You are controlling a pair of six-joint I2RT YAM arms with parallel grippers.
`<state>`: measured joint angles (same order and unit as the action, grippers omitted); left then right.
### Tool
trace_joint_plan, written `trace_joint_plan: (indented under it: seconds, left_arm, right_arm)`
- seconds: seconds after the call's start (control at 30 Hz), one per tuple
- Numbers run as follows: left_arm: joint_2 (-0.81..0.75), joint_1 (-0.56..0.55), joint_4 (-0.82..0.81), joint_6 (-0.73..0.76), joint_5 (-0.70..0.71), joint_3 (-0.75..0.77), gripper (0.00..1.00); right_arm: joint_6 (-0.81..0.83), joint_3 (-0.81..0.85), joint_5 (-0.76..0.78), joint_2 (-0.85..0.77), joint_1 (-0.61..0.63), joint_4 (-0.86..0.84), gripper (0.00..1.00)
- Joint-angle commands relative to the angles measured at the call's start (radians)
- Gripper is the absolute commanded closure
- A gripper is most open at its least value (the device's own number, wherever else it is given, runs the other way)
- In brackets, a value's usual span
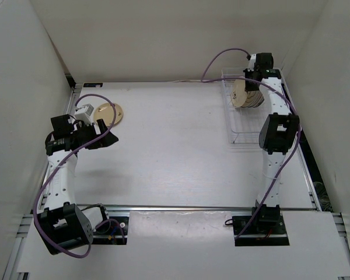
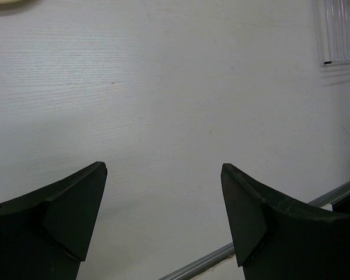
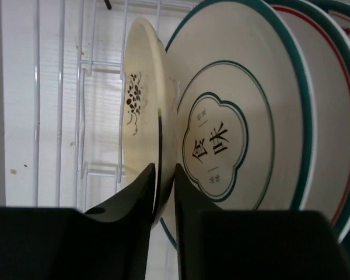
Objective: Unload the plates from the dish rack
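Observation:
The white wire dish rack stands at the back right. Several plates stand upright at its far end. My right gripper reaches down into them. In the right wrist view it is shut on the rim of a cream-tan plate with a dark flower mark. Right behind stands a white plate with a blue-green rim and dark characters, then a red-ringed one. Another tan plate lies flat on the table at the back left. My left gripper hangs open and empty just in front of it.
The rack wires run close on the left of the gripped plate. The left wrist view shows the open left gripper above bare table, the tan plate's edge at top left and the rack's corner at top right. White walls enclose the table.

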<state>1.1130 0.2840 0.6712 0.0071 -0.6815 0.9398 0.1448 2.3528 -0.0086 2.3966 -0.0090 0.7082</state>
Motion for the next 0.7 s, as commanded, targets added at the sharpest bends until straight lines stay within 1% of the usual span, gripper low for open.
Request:
trace_joint_plan:
  seconds: [0.0,0.1,0.13,0.23,0.33,0.53,0.6,0.67]
  left_arm:
    - [-0.01,0.003,-0.015,0.002,-0.02,-0.009,0.1]
    - [-0.01,0.003,-0.015,0.002,-0.02,-0.009,0.1]
    - [-0.01,0.003,-0.015,0.002,-0.02,-0.009,0.1]
    - [-0.01,0.003,-0.015,0.002,-0.029,-0.009,0.1]
    - [-0.021,0.003,-0.015,0.002,-0.038,-0.009,0.1]
    - [-0.053,0.003,-0.024,0.002,-0.059,-0.019,0.09]
    - [-0.08,0.003,-0.024,-0.007,-0.059,-0.03,0.07]
    - [-0.094,0.003,-0.033,-0.016,-0.059,-0.039,0.06]
  right_arm:
    - [0.002,0.059,-0.01,-0.004,-0.003,-0.015,0.86]
    - [-0.022,0.05,-0.01,-0.04,-0.003,-0.015,0.97]
    - [-0.037,0.039,0.004,-0.053,-0.003,-0.015,0.99]
    - [-0.077,0.011,0.024,-0.112,-0.003,-0.006,0.99]
    - [-0.111,-0.029,0.105,-0.184,0.015,-0.006,0.99]
    - [-0.125,-0.099,0.405,-0.336,0.067,-0.047,0.99]
    - [-0.113,-0.157,0.513,-0.402,0.093,-0.071,0.99]
    - [-0.113,-0.202,0.526,-0.474,0.105,-0.072,0.99]
